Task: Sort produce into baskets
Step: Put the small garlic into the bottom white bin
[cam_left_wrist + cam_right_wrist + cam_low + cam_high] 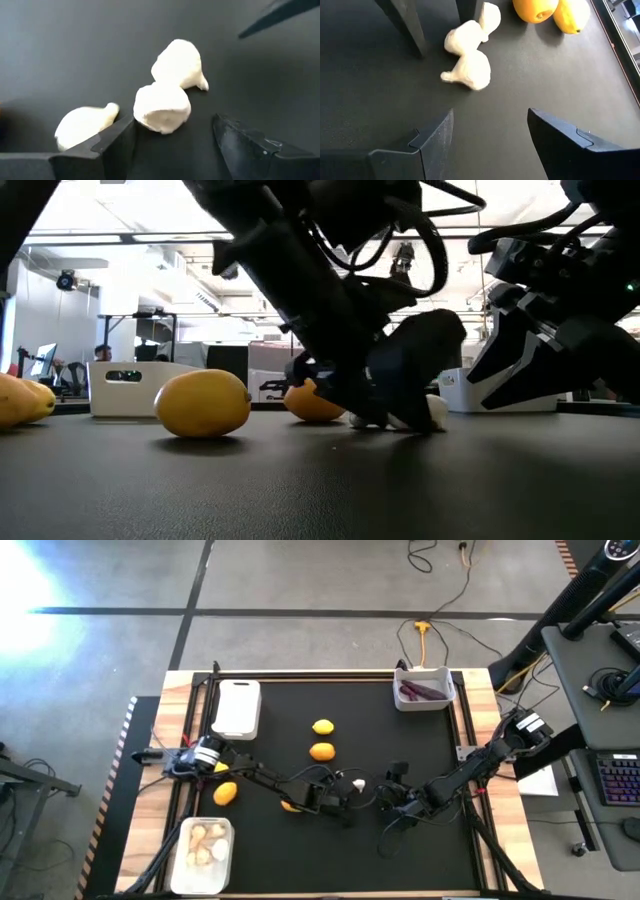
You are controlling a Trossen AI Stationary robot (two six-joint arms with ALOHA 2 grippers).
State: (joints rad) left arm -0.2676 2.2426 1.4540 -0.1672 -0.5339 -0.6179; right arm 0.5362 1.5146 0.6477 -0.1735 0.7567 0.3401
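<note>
White bin point(236, 708): bare | bin point(205, 856): beige pieces | bin point(424, 692): purple pieces | both jaws wide, holding nothing

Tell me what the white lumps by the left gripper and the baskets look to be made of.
White lumps: probably garlic, real or replica; matte, chalky, with pointed tips. Baskets: likely white plastic; smooth walls, rounded moulded corners.

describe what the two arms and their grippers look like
Both arms are dark, near black, built of slim jointed segments with black cables looping alongside. The left arm and right arm each carry a white patch near the base end. The left gripper and right gripper have flat, angular matte-black fingers.
</note>
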